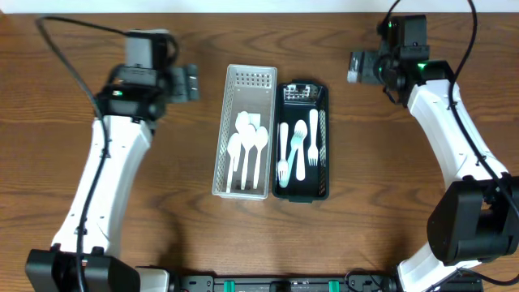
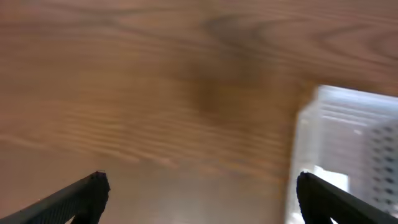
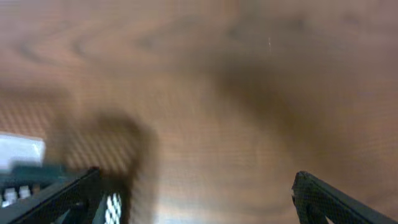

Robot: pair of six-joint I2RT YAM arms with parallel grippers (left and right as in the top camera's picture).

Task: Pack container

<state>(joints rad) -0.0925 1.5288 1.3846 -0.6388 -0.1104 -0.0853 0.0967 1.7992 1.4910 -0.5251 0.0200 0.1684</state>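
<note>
A white perforated container [image 1: 221, 138] lies mid-table with four white spoons [image 1: 247, 146] in it. Touching its right side is a black container [image 1: 324, 162] holding white forks [image 1: 298, 150]. My left gripper [image 1: 191, 82] hovers left of the white container's far end, open with nothing between its fingers; in the left wrist view its dark fingertips [image 2: 84, 196] frame bare wood, with the white container [image 2: 348, 149] at the right edge. My right gripper [image 1: 357, 66] sits right of the black container's far end, open and empty; the black container's corner [image 3: 37, 186] shows blurred at lower left.
The wooden table [image 1: 162, 227] stretches all around the two containers. Black cables [image 1: 65, 49] run from both arms toward the table's far edge. The arm bases stand at the near edge, left and right.
</note>
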